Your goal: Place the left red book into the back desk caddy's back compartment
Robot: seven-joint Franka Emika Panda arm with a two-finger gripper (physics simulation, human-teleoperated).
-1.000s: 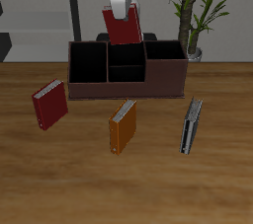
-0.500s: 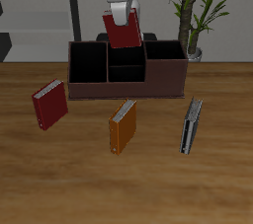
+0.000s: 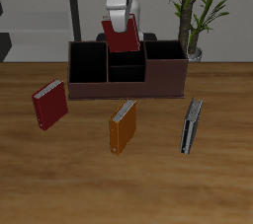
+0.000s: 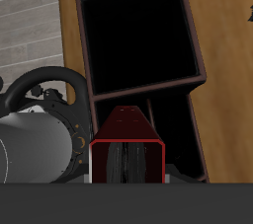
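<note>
The left red book [image 3: 121, 36] hangs tilted just above the back desk caddy [image 3: 128, 87], held at its upper end by my gripper [image 3: 121, 21], which is shut on it. The book's lower edge is over the back compartment [image 3: 131, 57], the rear one of the two small middle cells. In the wrist view the red book [image 4: 126, 134] points down toward the caddy's [image 4: 193, 50] dark cells; my fingertips show in part there, one on each side of the book.
A maroon book [image 3: 49, 105], an orange book [image 3: 124, 126] and a grey-edged dark book [image 3: 191, 126] stand on the table in front of the caddy. A potted plant [image 3: 193, 11] stands behind one end of the caddy.
The gripper has come down a little with the red book, bringing its lower edge closer to the caddy's middle cells. The other books have not moved.
</note>
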